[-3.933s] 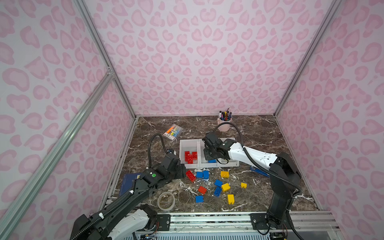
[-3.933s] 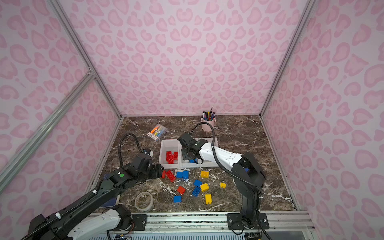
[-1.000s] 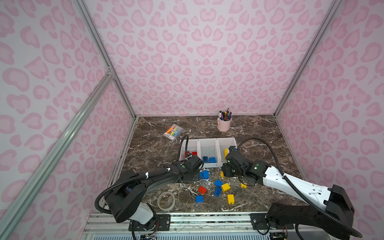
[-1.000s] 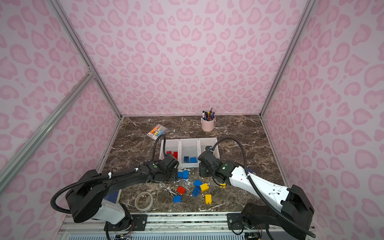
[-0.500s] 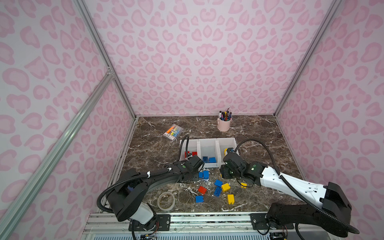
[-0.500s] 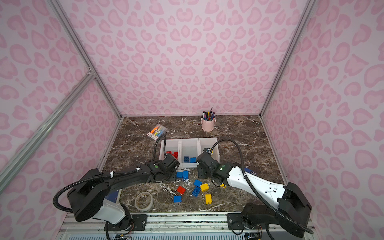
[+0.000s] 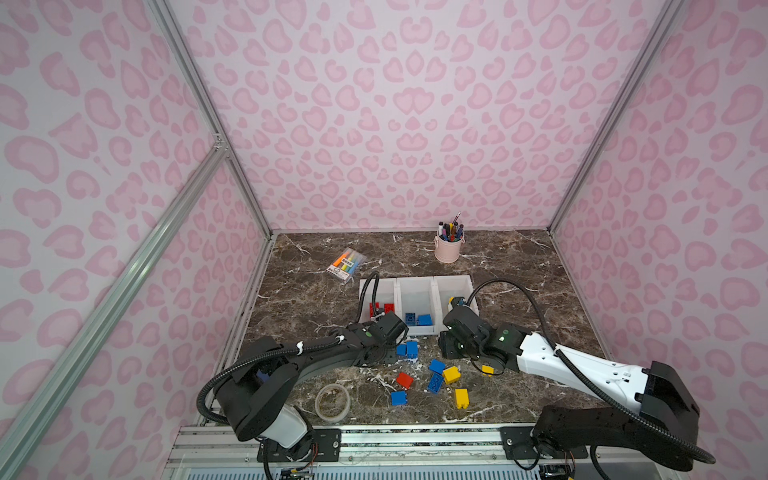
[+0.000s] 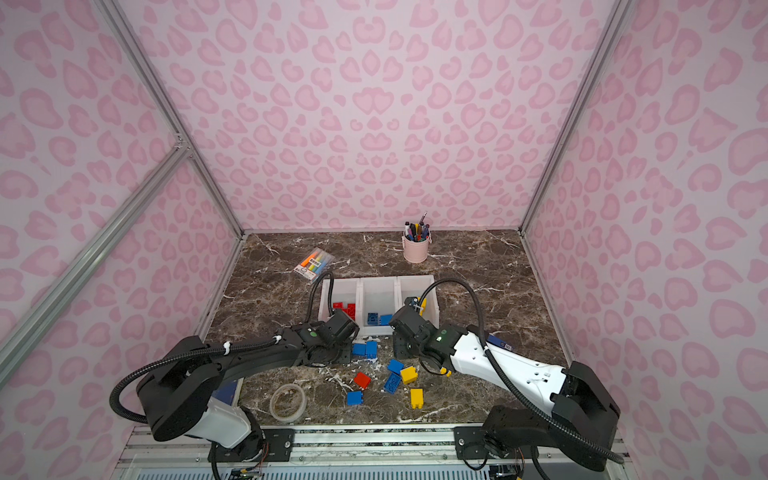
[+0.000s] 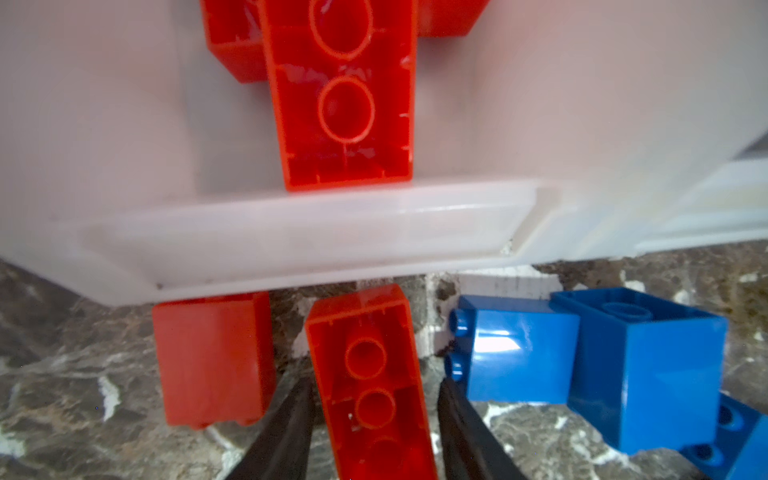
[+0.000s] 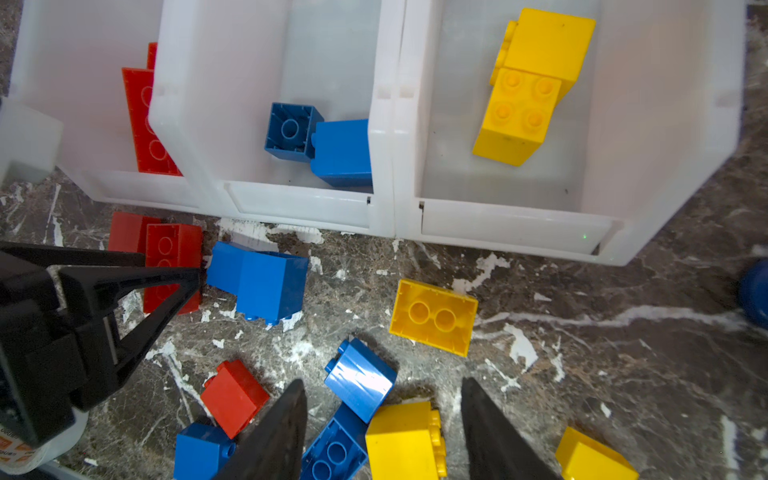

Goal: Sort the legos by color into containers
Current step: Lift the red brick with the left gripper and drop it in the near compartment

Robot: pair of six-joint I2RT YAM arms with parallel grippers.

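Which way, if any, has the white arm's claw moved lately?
Yes. The right gripper was over the white bins; it now hangs in front of their front lip, on the near side.

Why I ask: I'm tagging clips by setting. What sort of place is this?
Probably a purpose-built robot test booth: pink patterned wall panels in aluminium framing close in a marble-look tabletop, two robot arms are mounted to a rail at its front, and legos and white containers sit on it.
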